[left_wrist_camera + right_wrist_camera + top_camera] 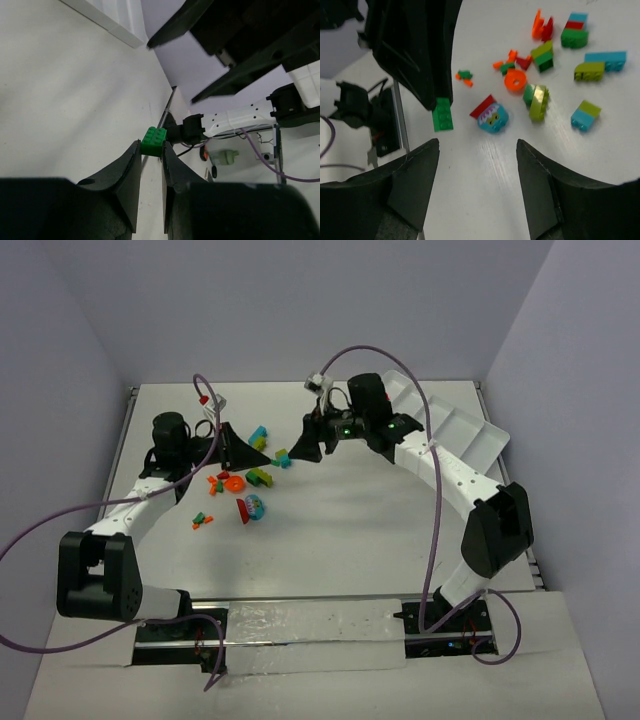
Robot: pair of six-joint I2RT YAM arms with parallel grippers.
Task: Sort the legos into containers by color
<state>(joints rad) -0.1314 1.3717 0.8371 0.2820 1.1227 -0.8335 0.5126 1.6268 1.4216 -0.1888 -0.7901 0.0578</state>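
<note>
My left gripper (150, 147) is shut on a small green lego (154, 141), pinched at its fingertips and held above the table. In the right wrist view that green lego (442, 114) hangs from the left gripper's black fingers (415, 55). My right gripper (477, 145) is open with nothing between its fingers, facing the left gripper (262, 454) a short way off at the table's middle back. The other legos (240, 485) lie scattered below the two grippers. The white tray of containers (455, 425) sits at the back right, behind the right arm.
Loose pieces on the table include a cyan face block with a red part (492, 116), an orange ring (515, 80), a yellow-green and cyan brick (585, 115) and small red and orange bits (202, 520). Purple cables loop over both arms.
</note>
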